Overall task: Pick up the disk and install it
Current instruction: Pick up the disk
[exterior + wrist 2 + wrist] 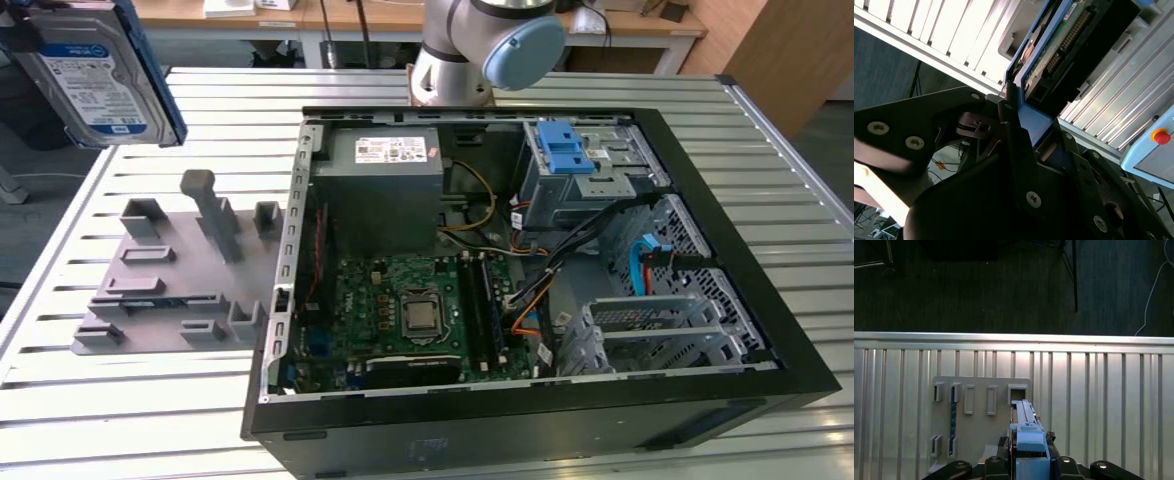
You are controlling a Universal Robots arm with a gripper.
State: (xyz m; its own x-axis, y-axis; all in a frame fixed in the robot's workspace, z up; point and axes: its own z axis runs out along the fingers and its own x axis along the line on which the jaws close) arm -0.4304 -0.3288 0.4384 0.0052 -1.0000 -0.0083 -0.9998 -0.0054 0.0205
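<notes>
The slatted metal table carries an open computer case across the middle and right of the exterior view. A grey slotted rack lies flat at the lower left. Inside the case, at the upper right, stands the metal drive bay, topped by a blue latch. The disk hangs in the air at the upper left of the exterior view, label showing, well apart from the bay and above the table's edge. In the second wrist view the gripper is clamped on the disk's blue frame, one finger on each side. The carry looks well under way but the fitting has not begun. To do this step well, I judge the clamp should stay firm on the frame. The disk should travel high enough to clear the case wall and the loose cables, and its long edges should line up with the bay.
</notes>
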